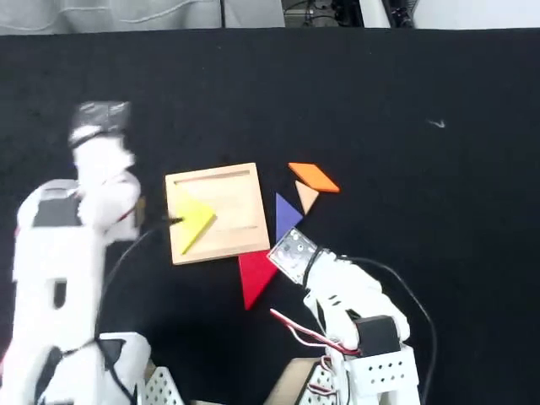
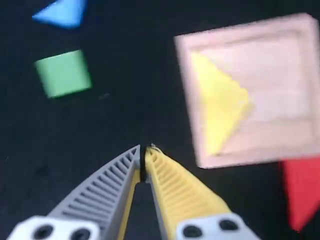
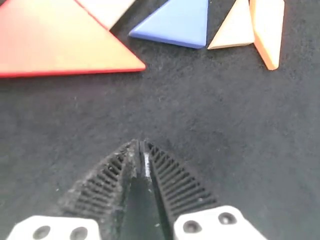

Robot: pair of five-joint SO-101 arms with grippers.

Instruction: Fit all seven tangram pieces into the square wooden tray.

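The square wooden tray [image 1: 211,173] lies mid-bench [image 1: 405,101], a yellow triangle [image 1: 196,219] inside at its left; a red triangle [image 1: 253,274] sits just beside its near right corner; a blue triangle [image 1: 287,215], pale triangle [image 1: 305,196] and orange parallelogram [image 1: 314,175] lie to its right; a green square [image 2: 63,72] and light blue triangle [image 2: 62,12] lie apart from the tray; the left tool [image 2: 144,150] and the right tool [image 3: 140,145] are both closed on nothing.

Red triangle [image 2: 300,190] and light-blue piece [image 2: 62,12], probably a triangle, both cut off at the left wrist view's edge.
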